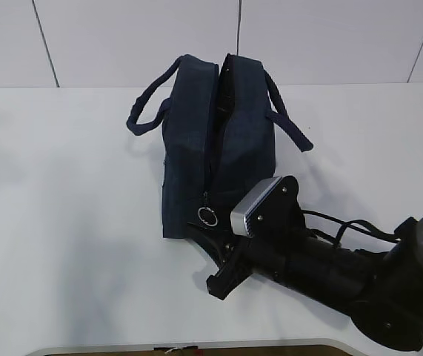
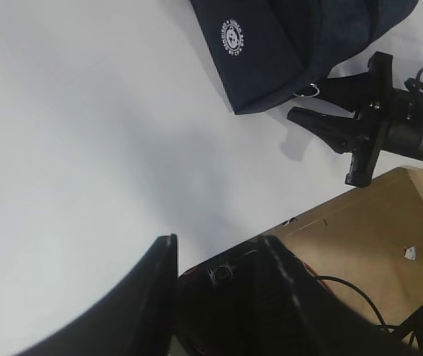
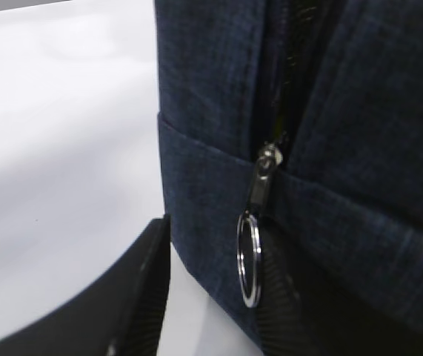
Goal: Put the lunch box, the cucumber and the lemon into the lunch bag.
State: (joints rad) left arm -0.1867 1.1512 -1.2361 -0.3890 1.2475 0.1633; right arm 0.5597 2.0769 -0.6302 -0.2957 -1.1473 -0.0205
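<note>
The lunch bag (image 1: pixel 218 141) stands in the middle of the table (image 1: pixel 63 222), its zipper running toward the right gripper (image 1: pixel 210 236). The ring pull (image 3: pixel 249 259) hangs between the half-open, empty jaws. The left gripper (image 2: pixel 218 297), also half-open and empty, is well apart.

Bright even light, soft shadows, near fingers blurred.
</note>
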